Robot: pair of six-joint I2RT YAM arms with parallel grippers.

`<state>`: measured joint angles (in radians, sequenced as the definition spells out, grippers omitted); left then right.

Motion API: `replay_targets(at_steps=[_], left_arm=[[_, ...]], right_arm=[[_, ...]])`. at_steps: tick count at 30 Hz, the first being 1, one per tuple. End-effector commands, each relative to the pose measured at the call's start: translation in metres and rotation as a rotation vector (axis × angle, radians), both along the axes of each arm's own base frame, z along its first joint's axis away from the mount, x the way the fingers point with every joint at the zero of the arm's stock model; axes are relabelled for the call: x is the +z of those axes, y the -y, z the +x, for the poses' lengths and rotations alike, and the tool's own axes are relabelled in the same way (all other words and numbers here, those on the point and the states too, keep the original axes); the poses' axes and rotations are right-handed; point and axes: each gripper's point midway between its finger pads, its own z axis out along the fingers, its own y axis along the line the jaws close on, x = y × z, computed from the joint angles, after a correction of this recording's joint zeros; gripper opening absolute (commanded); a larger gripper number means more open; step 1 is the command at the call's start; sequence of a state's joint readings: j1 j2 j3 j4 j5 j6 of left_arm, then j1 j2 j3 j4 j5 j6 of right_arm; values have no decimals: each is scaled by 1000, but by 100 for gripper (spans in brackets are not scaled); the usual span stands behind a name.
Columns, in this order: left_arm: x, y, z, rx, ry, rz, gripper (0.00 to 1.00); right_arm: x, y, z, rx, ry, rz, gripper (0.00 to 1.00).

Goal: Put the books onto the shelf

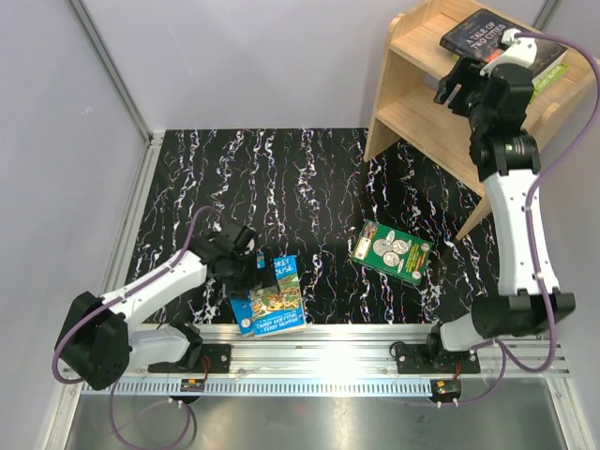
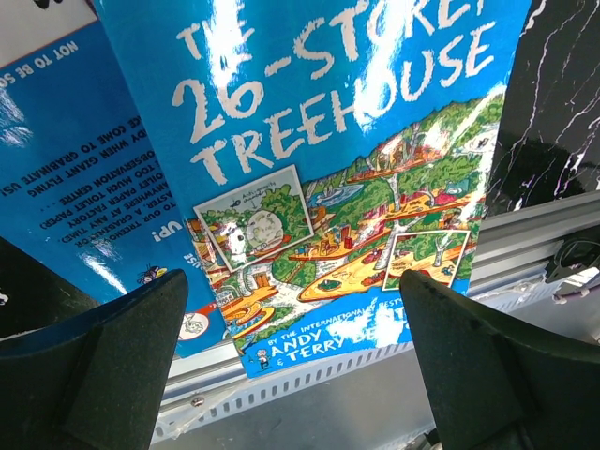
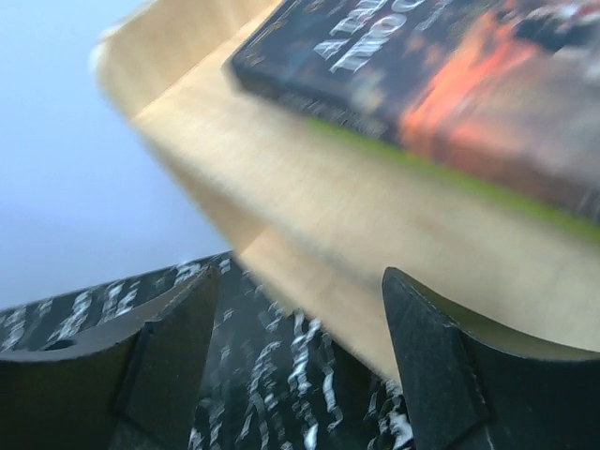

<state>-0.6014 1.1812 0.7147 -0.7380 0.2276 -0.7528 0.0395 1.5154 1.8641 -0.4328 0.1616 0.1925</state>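
The light wooden shelf [image 1: 412,112] stands at the back right. On its top tier lies a dark book [image 1: 473,36] with a lime green book [image 1: 551,77] under it. My right gripper [image 1: 448,89] hovers open just off the shelf's front-left edge with nothing in it. In the right wrist view it [image 3: 300,309] faces the shelf [image 3: 309,197] and the dark book [image 3: 450,66]. A dark green book with coins [image 1: 390,251] lies on the mat. My left gripper [image 2: 295,319] hangs open over the colourful Treehouse book [image 2: 328,169], which overlaps a blue book [image 2: 66,169] near the front edge [image 1: 272,298].
A black marbled mat [image 1: 281,178] covers the table. A slotted metal rail [image 1: 328,361] runs along the near edge, and the colourful book's lower edge overhangs it. Pale walls close in at the left and back. A purple cable [image 1: 572,122] loops beside the right arm.
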Motion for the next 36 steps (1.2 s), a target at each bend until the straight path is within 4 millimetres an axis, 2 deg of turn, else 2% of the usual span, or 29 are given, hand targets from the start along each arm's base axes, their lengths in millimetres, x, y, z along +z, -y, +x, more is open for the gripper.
replay_targets(at_steps=[1,3,4,5,7,8,10,11,12,13,14,16,17,20,23,28,30,31,34,36], left_arm=[[22,14,25,-11,87,-33,99],[25,13,32,-13,101,-8,99],[35,17,40,-19,130,-13,99],[37,16,44,-17,140,3,99],[49,20,56,-21,177,0,99],[51,18,60,-10,186,19,99],[48,16,63,5,167,52,99],[45,11,64,24,156,82,99],[40,8,63,35,137,98,99],[36,7,62,54,124,104,99],[28,6,59,60,113,104,99],[19,7,54,71,95,90,99],[12,6,50,72,77,88,99],[2,3,44,92,49,100,99],[-8,-1,36,109,19,103,99],[-23,-2,17,110,-26,74,99],[-25,4,16,105,-16,21,99],[-32,6,6,101,-51,-4,99],[-28,23,11,94,-12,-122,99],[-32,25,7,91,-20,-144,99]], right_arm=[[24,-50,-39,200,80,88,79],[24,-60,-62,232,107,118,80],[22,-66,-71,260,106,144,81],[11,-75,-85,305,90,175,81],[-9,-88,-98,362,27,257,83],[-39,-102,-110,426,-84,302,83],[-75,-126,-124,502,-236,421,83],[-113,-143,-137,556,-373,479,83],[-130,-155,-145,569,-443,549,83],[-143,-177,-156,629,-492,572,83],[-175,-190,-167,651,-579,600,84],[-195,-215,-182,706,-653,637,85],[-213,-233,-194,764,-715,646,87],[-253,-255,-206,806,-851,697,89],[-285,-267,-214,829,-952,725,90],[-316,-297,-231,908,-1062,737,91],[-335,-310,-241,928,-1132,722,91],[-338,-322,-249,968,-1147,704,91],[-375,-340,-266,982,-1260,674,90],[-387,-343,-274,979,-1298,671,90]])
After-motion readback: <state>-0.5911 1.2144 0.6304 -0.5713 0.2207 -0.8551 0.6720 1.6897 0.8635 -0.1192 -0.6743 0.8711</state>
